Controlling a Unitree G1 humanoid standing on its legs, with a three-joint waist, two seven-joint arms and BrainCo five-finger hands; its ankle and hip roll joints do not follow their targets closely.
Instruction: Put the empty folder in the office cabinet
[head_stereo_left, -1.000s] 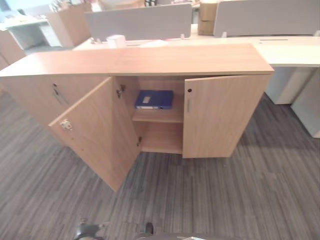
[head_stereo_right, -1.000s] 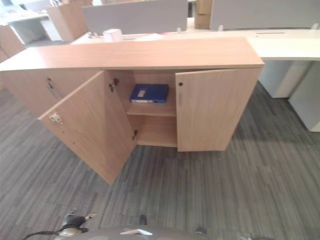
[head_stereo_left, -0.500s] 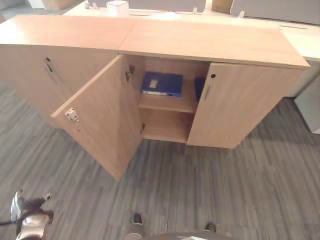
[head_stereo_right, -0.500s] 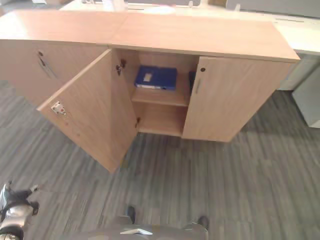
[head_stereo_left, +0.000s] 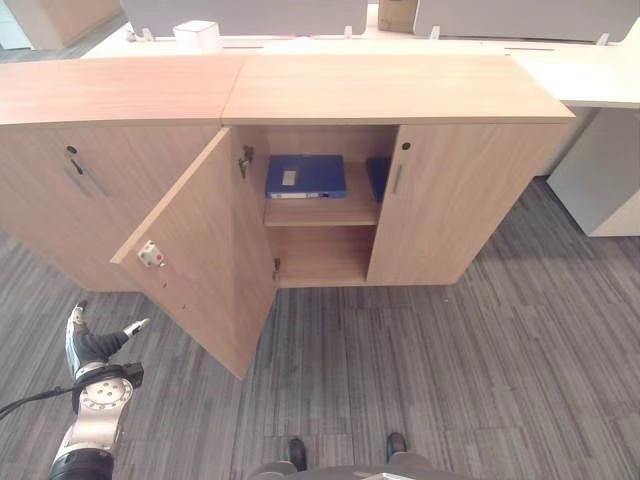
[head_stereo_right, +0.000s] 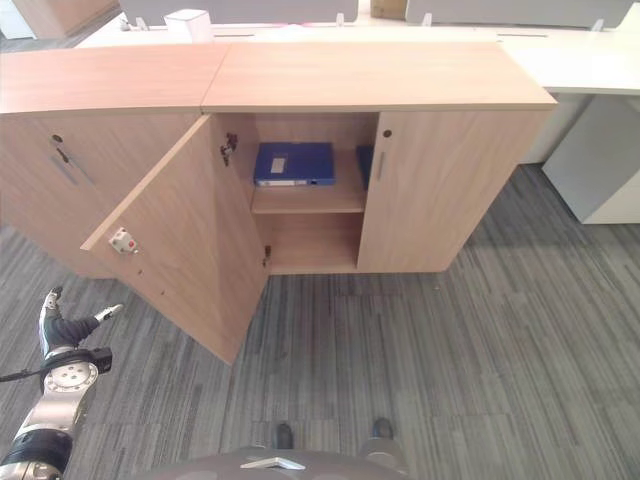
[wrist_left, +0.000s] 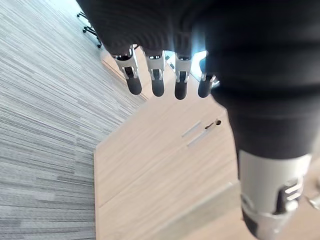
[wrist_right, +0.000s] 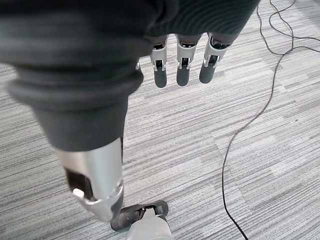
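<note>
From the left eye, the folder (head_stereo_left: 305, 176) lay flat on the upper shelf (head_stereo_left: 320, 210) of the cabinet (head_stereo_left: 390, 90), so the placing looked done. The left door (head_stereo_left: 195, 260) stood swung wide over the carpet (head_stereo_left: 480, 370), between the left hand (head_stereo_left: 88, 342) and the opening; a careless reach or step could knock it, I judged. A second blue item (head_stereo_left: 377, 177) sat just beside the folder, half hidden by the shut right door (head_stereo_left: 455, 215).

From the right eye, the same left hand (head_stereo_right: 60, 328) hung low near the door's edge, well apart from the folder (head_stereo_right: 293, 163). A white box (head_stereo_right: 187, 22) stood on the desk behind.

In the left wrist view, the left hand (wrist_left: 155, 75) was relaxed and empty, fingers straight, facing a neighbouring shut door.

In the right wrist view, the right hand (wrist_right: 182, 60) was likewise slack and empty over the carpet
</note>
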